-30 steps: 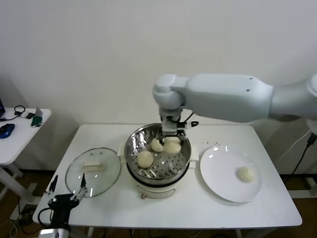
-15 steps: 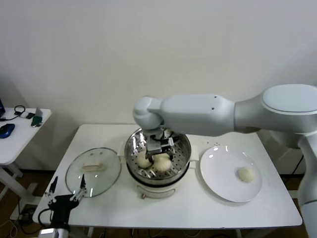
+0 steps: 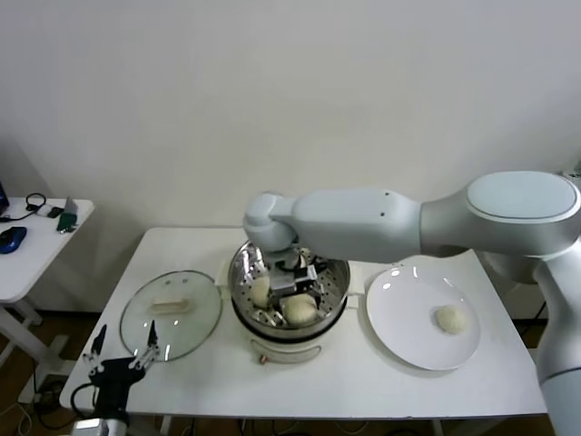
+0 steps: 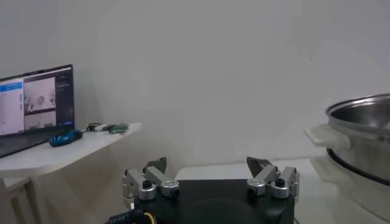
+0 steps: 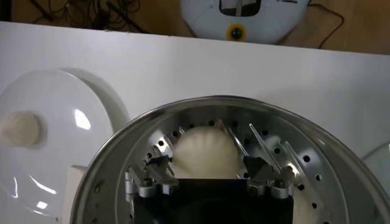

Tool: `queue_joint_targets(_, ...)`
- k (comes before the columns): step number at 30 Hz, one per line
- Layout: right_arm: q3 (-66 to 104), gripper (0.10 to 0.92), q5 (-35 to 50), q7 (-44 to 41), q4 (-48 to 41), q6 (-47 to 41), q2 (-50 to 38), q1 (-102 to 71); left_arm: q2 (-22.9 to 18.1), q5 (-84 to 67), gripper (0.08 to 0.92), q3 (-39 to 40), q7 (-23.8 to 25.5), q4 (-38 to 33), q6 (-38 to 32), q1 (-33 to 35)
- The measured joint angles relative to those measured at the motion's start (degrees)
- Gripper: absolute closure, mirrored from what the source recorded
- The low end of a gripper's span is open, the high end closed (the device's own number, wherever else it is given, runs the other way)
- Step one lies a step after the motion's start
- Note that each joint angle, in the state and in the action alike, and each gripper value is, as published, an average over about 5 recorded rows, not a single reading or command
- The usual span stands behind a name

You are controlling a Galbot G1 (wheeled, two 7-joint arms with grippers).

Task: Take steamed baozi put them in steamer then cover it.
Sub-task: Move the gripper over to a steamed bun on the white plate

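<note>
Head view: three steamed baozi in steamer — one at near side of basket, one at left side, third mostly hidden behind right gripper, only a sliver seen at far side. Fourth baozi alone on white plate, right of steamer, on plate's right half. Steamer at middle of white table, uncovered. Cover flat on table left of steamer, just beside it, cream bar handle up. Right gripper down inside steamer, just behind near baozi, arm reaching in from right across pot. Right wrist view: right gripper fingers apart, spread either side of baozi on perforated floor, not clamped on it, slim gaps visible at both tips. Plate with lone baozi also seen beside steamer rim. Left gripper parked low at near-left corner of table, just off cover's near edge. Left wrist view: left gripper fingers wide apart, holding nothing, steamer wall off to one side. Small side table at far left with blue mouse and cables.
</note>
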Motion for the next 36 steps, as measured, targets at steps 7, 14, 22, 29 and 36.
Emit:
queue_joint_targets(7,2.6,0.202,-1.1,0.5,0.3,0.7,-1.7,1.1,-0.1,0.0,0.177,0.2,0.0,-0.2,0.0,-0.1)
queue_joint_targets(14,5.0,0.203,-1.3,3.2,0.8,-0.3,-6.1,4.1,0.0,-0.1,0.177,0.0,0.0,-0.4,0.0,-0.4)
queue_joint_targets(22,3.5,0.203,2.8,11.0,1.2,-7.9,-17.0,8.7,0.4,0.2,0.177,0.5,-0.1,-0.4,-0.1,-1.0)
queue_joint_targets(29,-0.3,0.203,10.6,16.6,2.1,-19.5,-29.0,9.6,0.8,0.4,0.177,0.7,0.3,0.2,-0.4,-1.3)
queue_joint_targets(36,0.5,0.203,12.9,19.9,2.2,-29.7,-40.0,3.7,1.1,0.4,0.177,0.7,0.8,0.7,-0.9,-1.2)
